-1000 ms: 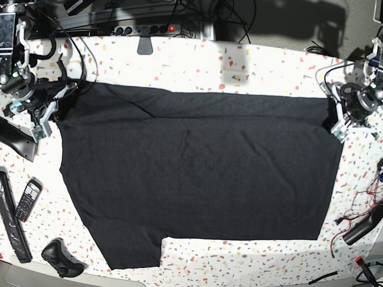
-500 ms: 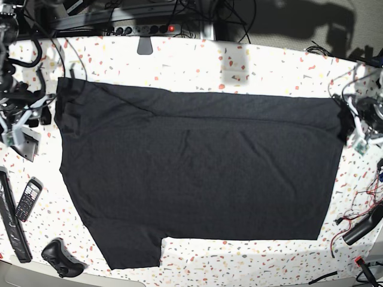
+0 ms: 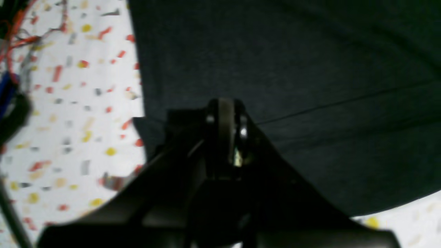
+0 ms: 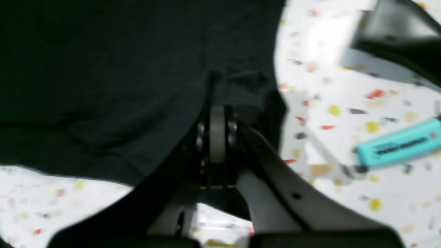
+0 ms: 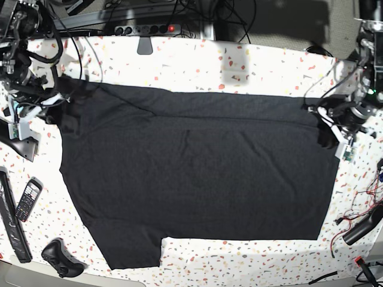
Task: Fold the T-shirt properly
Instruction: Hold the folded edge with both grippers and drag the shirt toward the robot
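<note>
A white table [image 5: 239, 66] speckled with red, yellow and grey chips fills the base view, with a power strip [image 5: 146, 28] and tangled cables along its far edge. The T-shirt [image 5: 197, 173] lies spread flat across the middle of the table, plain black side up (no print shows), with one sleeve reaching toward the near edge. The right gripper [image 5: 52, 100] sits at the shirt's upper corner on that view's left side; its wrist view shows the jaws pressed together with a fold of black cloth bunched at their tips. The left gripper [image 5: 326, 128] is at the opposite upper corner, jaws likewise drawn tight, the shirt's edge gathered around them. A turquoise marker [image 4: 399, 143] lies on the table just beside the right arm. Near the left-hand side of the base view rest a mobile phone [image 5: 27, 200] and a black controller [image 5: 61, 258].
</note>
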Robot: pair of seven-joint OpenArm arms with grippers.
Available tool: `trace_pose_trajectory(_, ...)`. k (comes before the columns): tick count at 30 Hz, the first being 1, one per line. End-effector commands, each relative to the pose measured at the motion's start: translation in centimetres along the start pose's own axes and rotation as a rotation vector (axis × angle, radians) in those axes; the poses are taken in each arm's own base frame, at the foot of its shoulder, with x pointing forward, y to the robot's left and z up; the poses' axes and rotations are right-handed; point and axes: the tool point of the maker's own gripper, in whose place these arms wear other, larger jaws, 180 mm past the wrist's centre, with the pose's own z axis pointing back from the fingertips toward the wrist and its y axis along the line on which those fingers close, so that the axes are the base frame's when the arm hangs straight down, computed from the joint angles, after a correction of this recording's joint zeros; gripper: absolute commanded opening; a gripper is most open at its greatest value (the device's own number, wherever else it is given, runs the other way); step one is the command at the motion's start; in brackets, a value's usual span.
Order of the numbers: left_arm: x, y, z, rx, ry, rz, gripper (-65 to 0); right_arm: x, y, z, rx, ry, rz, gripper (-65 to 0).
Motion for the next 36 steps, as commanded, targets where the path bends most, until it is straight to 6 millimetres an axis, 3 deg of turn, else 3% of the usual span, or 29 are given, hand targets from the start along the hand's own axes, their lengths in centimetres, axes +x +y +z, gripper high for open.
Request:
trace_pose_trajectory(1, 1.2, 0.7, 0.1, 0.013, -0.04, -0.005, -65.0, 1.1, -0.6, 0.2, -0.01, -0.034, 0.022, -65.0)
trace_pose_trajectory(6, -1.5, 0.7, -1.1, 0.012, -0.015, 0.064, -65.0, -0.9, -2.0, -0.9, -0.043, -0.004, 0.001, -65.0)
trace_pose_trajectory(16, -7.2, -0.5, -0.5, -0.014, 0.131, 0.107, -65.0, -6.8, 0.1, -3.0, 0.0, 0.131, 0.013, -65.0)
trace_pose_trajectory(20, -9.4, -1.4, 0.7, -0.029, 0.175, 0.105, -65.0, -9.0, 1.0, -1.8, 0.05, 0.134, 0.035, -65.0)
trace_pose_trajectory(24, -10.1, -2.5, 2.1, -0.046, 0.187, 0.083, -65.0, -11.0, 0.7, -0.3, 0.053, 0.173, 0.037, -65.0)
trace_pose_trajectory(31, -10.9, -4.1, 4.6, -0.073, 0.22, 0.043, -65.0, -12.1, 0.2, 3.1, 0.021, 0.207, 0.077, -65.0)
trace_pose_trajectory(36, -11.8, -4.2, 6.1, -0.075, 0.25, -0.017, -65.0, -11.8, -0.9, 5.2, -0.022, 0.208, 0.106, -65.0)
